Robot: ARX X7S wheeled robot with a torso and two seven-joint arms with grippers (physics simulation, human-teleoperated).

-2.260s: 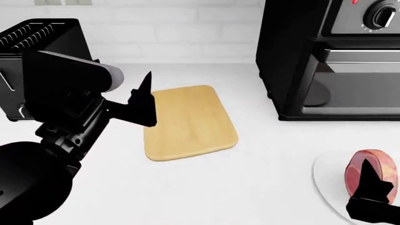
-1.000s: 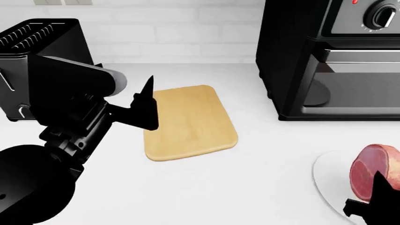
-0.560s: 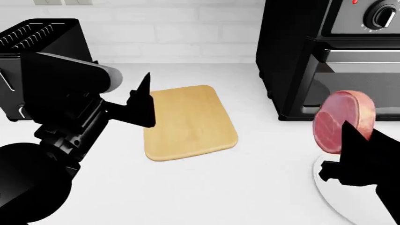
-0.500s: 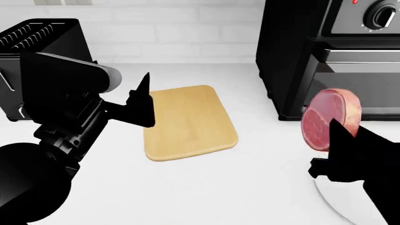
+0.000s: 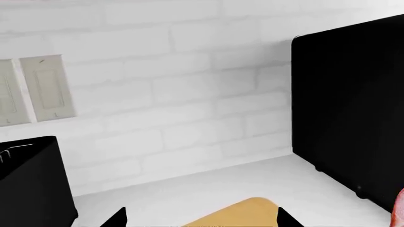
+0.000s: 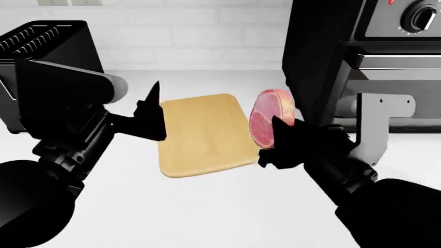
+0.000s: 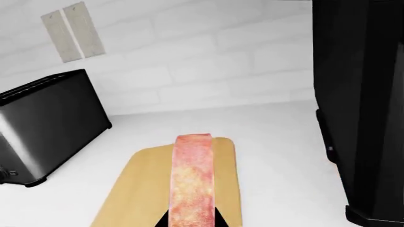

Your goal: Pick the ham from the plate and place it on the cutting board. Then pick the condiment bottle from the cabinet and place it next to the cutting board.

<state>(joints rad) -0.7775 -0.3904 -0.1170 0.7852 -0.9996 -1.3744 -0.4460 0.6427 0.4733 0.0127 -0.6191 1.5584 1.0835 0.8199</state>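
Note:
My right gripper (image 6: pixel 276 135) is shut on the ham (image 6: pixel 267 117), a thick pink round slice with a reddish rind. It holds the slice on edge above the right edge of the tan cutting board (image 6: pixel 203 133). In the right wrist view the ham (image 7: pixel 192 182) stands edge-on between the fingertips, over the cutting board (image 7: pixel 142 189). My left gripper (image 6: pixel 153 111) is open and empty, at the board's left edge. In the left wrist view the board's corner (image 5: pixel 243 215) shows between its two fingertips (image 5: pixel 117 218). The plate is out of view.
A black toaster (image 6: pixel 41 46) stands at the back left. A black toaster oven (image 6: pixel 365 62) stands at the back right, close to my right arm. A white brick wall runs behind the white counter (image 6: pixel 206 206).
My right gripper has lifted the ham off the plate and carried it left to the cutting board's right edge. The plate has left the view. The left gripper has barely moved.

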